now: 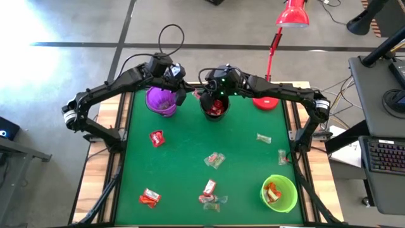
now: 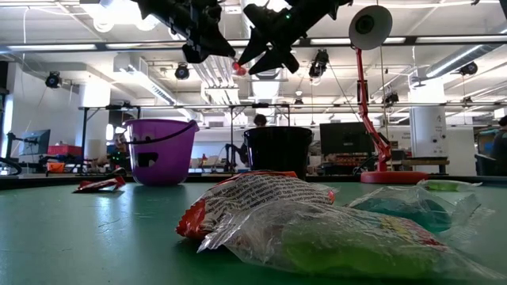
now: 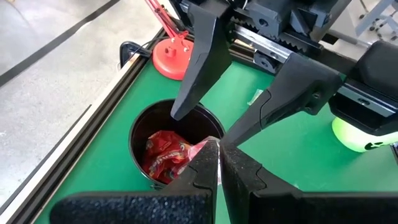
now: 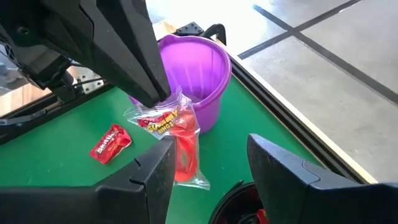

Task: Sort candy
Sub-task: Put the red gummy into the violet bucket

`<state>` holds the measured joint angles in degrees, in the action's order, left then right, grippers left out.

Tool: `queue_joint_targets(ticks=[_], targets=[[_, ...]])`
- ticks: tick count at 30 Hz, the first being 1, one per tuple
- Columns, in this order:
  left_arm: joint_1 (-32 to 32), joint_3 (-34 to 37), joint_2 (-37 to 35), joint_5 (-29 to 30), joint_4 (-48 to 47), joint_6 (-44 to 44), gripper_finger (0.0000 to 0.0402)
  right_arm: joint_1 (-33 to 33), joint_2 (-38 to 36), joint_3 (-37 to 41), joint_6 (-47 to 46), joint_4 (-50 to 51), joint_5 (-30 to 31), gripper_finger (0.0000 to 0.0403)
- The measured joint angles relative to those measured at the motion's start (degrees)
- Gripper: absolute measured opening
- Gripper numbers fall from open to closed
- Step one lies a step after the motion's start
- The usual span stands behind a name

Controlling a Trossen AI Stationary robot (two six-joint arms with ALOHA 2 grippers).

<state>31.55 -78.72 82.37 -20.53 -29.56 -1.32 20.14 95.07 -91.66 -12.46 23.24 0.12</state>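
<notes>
Candy point(image 4: 177, 134), red in clear wrapper, hangs from left hand point(image 4: 158, 99).

Along the desk's point(image 1: 136, 145) far edge the purple cup point(image 1: 161, 101), black cup point(image 1: 214, 107) and lamp base point(image 1: 266, 102) stand close with both hands crowded above them, the green cup point(image 1: 279, 193) blocks the near right corner, and scattered candy point(image 1: 214, 160) leaves open lanes along the left edge.
</notes>
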Motion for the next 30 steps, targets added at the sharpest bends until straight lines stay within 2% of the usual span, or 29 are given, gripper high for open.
queue_joint_targets(ticks=[5, 11, 30], targets=[[0.0, 0.0, 0.0, 0.0, -0.2, 0.6, 0.0000, 0.0, 0.0, 0.0, -3.5, 0.0, 0.0, 0.0179], [0.0, 0.0, 0.0, 0.0, -0.2, 0.6, 0.0000, 0.0, 0.0, 0.0, -3.4, 0.0, 0.0, 0.0165], [0.0, 0.0, 0.0, 0.0, -0.1, 0.7, 0.0000, 0.0, 0.1, 0.0, -3.5, 0.0, -0.1, 0.0164]])
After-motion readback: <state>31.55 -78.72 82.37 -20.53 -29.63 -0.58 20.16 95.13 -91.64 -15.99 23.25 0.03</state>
